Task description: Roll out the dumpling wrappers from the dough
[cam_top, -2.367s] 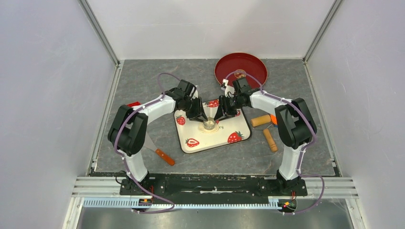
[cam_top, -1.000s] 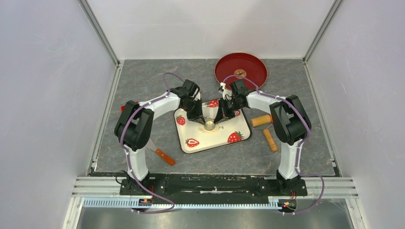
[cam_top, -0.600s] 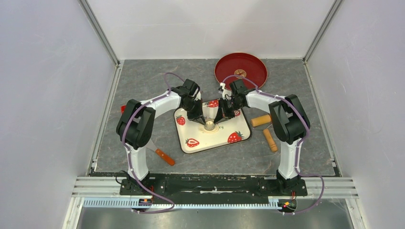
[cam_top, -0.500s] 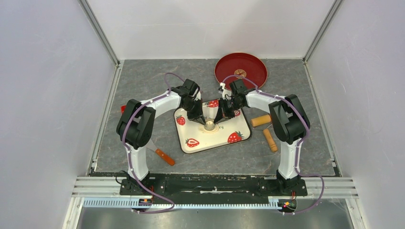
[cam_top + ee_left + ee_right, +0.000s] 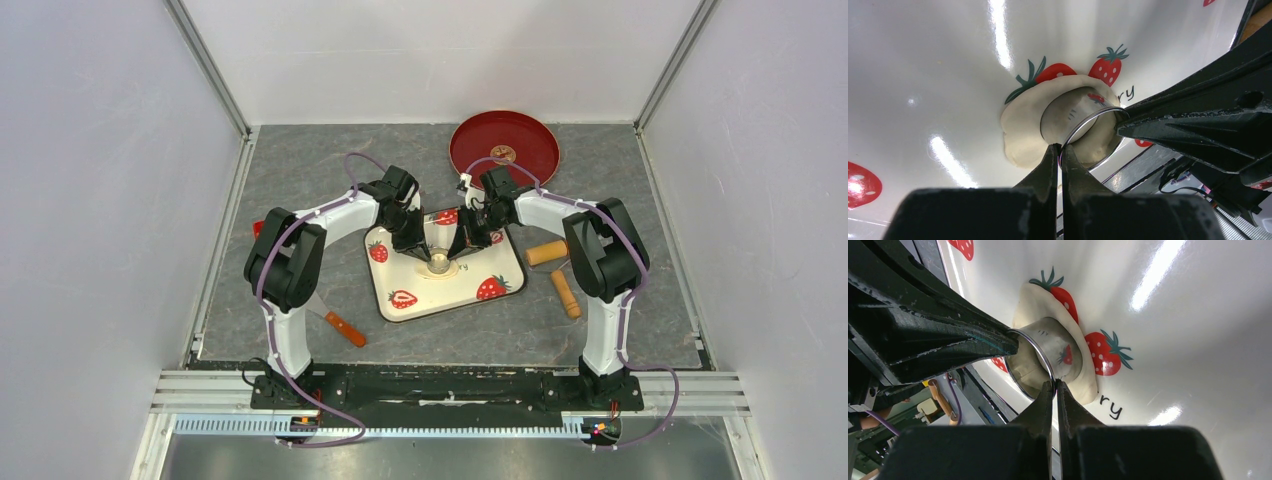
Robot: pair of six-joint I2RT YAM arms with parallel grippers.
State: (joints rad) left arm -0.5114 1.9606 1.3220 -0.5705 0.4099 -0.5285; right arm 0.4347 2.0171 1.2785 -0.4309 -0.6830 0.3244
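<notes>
Left wrist, metal ring [image 5: 1074, 113], lumpy cream dough [image 5: 1020, 131], glossy board [image 5: 923, 60], maybe plastic

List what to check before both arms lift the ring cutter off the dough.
1. Left hand shut on the ring cutter rim: ok.
2. Right hand shut on another part of that rim: ok.
3. Ring cutter standing on the dough, not beside it: ok.
4. Dough lying flat on the strawberry board, away from its edges: ok.
5. Cut gone fully through the dough: cannot tell, the ring wall hides it.
6. Dough free of the ring's inside, so it stays down on the lift: cannot tell.
</notes>
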